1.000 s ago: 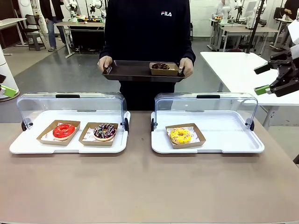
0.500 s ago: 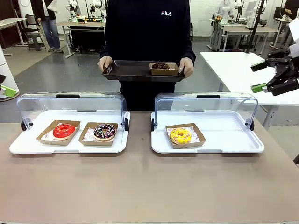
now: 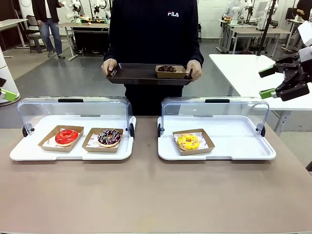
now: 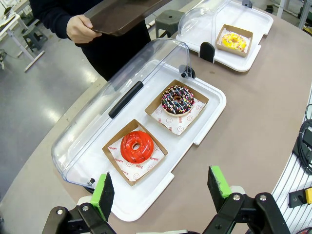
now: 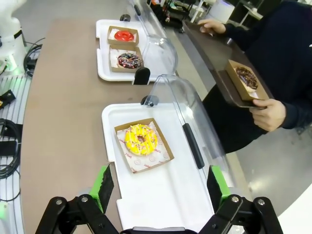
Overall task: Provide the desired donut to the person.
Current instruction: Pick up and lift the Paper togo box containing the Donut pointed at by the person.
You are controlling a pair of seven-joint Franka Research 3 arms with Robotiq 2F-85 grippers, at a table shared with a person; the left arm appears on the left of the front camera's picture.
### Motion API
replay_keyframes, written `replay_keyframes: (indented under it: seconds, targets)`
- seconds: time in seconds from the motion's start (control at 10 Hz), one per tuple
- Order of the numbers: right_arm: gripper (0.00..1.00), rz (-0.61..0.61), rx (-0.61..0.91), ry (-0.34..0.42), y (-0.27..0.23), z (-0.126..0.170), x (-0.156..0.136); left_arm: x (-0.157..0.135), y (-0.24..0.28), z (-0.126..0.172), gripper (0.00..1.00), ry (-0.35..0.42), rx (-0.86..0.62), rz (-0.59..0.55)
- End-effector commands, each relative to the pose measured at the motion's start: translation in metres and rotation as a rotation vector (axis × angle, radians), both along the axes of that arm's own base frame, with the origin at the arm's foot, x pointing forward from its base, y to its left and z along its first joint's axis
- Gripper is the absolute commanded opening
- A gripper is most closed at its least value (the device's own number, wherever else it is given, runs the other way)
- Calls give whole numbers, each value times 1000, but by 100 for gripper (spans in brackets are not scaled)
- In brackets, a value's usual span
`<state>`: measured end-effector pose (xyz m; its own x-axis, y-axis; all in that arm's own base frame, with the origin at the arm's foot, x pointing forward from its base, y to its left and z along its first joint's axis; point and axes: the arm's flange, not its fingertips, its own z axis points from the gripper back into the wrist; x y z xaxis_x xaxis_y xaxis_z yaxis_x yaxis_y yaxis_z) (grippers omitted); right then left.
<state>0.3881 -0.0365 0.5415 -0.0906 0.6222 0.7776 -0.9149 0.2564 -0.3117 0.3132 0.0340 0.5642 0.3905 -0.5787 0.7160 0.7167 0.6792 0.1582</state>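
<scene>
Workshop floor with further benches behind; in front, a brown table (image 3: 146,195) shared with the person.

Far left: the left gripper (image 4: 161,187) hangs above the left display case (image 3: 29,153), green pads wide apart, nothing between them. The case's clear lid (image 3: 73,109) is tipped back and open. On its white base sit two cardboard trays side by side: the red-glazed donut (image 3: 66,136) to the left, the chocolate donut with sprinkles (image 3: 109,137) to the right. Both are untouched.

Centre, far side of the table: the person (image 3: 153,34) in a black sweatshirt stands holding a dark serving tray (image 3: 136,73) level in both hands, one at each end. A dark chocolate donut (image 3: 167,69) in a carton rests at the tray's right end, next to that hand.

Right of centre: the right display case (image 3: 234,146), lid likewise open. The yellow donut (image 3: 188,142) lies in its carton on the left part of the base.

Far right: the right gripper (image 3: 267,83) is raised well above and beyond that case, fingers spread, empty.
</scene>
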Motion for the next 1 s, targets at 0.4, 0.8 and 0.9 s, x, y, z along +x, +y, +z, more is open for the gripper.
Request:
replay_keyframes:
  seconds: [0.4, 0.8, 0.9]
  targets:
    - [100, -48, -24, 76, -1, -1, 8, 0, 0, 0, 100, 3, -7, 4]
    - [100, 3, -15, 27, -1, -3, 5, 0, 0, 0, 100, 3, -7, 4]
    - [100, 3, -15, 27, -1, -3, 5, 0, 0, 0, 100, 3, -7, 4]
